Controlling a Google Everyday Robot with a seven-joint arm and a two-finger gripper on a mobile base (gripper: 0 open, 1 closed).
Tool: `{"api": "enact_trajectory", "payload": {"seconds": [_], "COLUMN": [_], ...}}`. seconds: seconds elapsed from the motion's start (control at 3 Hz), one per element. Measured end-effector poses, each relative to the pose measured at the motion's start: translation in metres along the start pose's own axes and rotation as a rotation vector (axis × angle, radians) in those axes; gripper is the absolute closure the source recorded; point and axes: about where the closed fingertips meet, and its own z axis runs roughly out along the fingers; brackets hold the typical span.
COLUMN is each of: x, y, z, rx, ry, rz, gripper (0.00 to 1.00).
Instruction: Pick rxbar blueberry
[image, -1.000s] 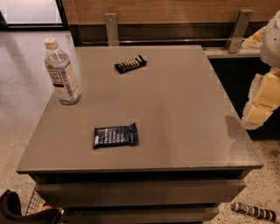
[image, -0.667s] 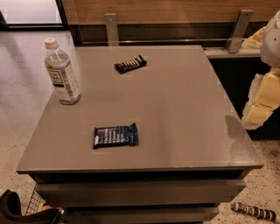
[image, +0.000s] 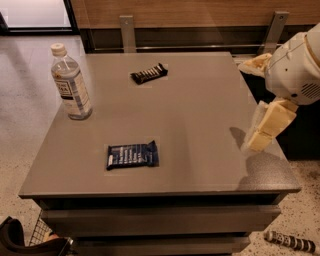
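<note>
The rxbar blueberry (image: 132, 155) is a flat dark-blue wrapper with white text. It lies flat on the grey table (image: 200, 115), near the front edge, left of centre. My gripper (image: 266, 126) is cream-coloured and hangs from the white arm (image: 295, 70) over the table's right edge. It is well to the right of the bar, above the surface, and holds nothing that I can see.
A black bar wrapper (image: 148, 74) lies at the back centre of the table. A clear water bottle (image: 71, 84) with a white cap stands upright at the left side. A wooden wall with metal brackets runs behind the table.
The arm and gripper have moved left, from beside the table to over its right edge. The bars and the bottle have not moved.
</note>
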Motion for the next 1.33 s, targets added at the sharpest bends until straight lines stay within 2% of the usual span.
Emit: {"api": "enact_trajectory", "payload": {"seconds": [0.33, 0.67, 1.0, 1.33], "x": [-0.018, -0.054, -0.087, -0.108], "y": [-0.002, 0.005, 0.02, 0.04], "z": [0.034, 0.06, 0.083, 0.103], "rx": [-0.033, -0.09, -0.155, -0.192], "ry": [-0.228, -0.452, -0.598, -0.684], "rz": [-0.026, -0.022, -0.022, -0.021], "gripper": [0.0, 0.0, 0.0, 0.0]}}
